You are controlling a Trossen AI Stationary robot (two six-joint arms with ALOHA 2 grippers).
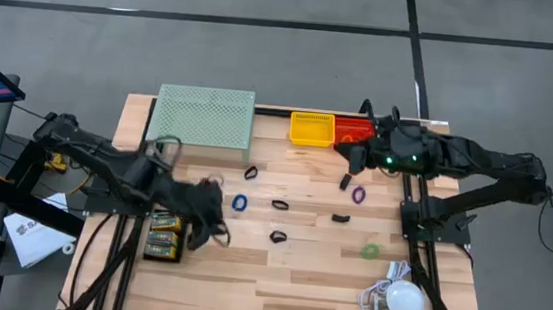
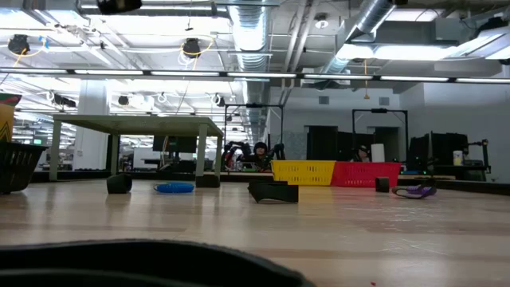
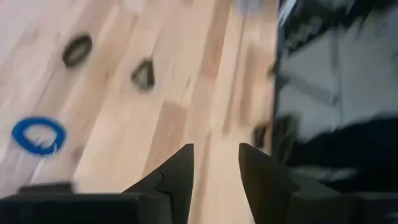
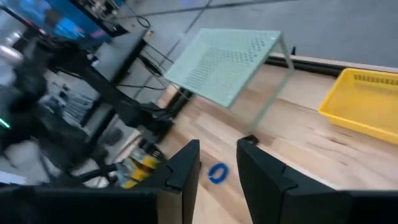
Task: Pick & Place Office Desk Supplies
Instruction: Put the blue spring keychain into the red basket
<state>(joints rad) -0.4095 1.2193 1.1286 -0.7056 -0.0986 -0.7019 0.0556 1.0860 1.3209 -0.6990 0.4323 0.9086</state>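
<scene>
Supplies (image 1: 280, 205): black clips and thin rings lie scattered mid-table; long axis cannot be told.
Green packs (image 1: 163, 235): near the table's left edge.
Left gripper (image 1: 218, 232): beside the packs, fingers parted, grasping nothing.
Right gripper (image 1: 353, 160): near the yellow basket (image 1: 312, 129) at the far edge, parted, empty.

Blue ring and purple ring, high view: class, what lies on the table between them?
Between the blue ring and the purple ring, the high view shows two black clips on bare wood.
</scene>
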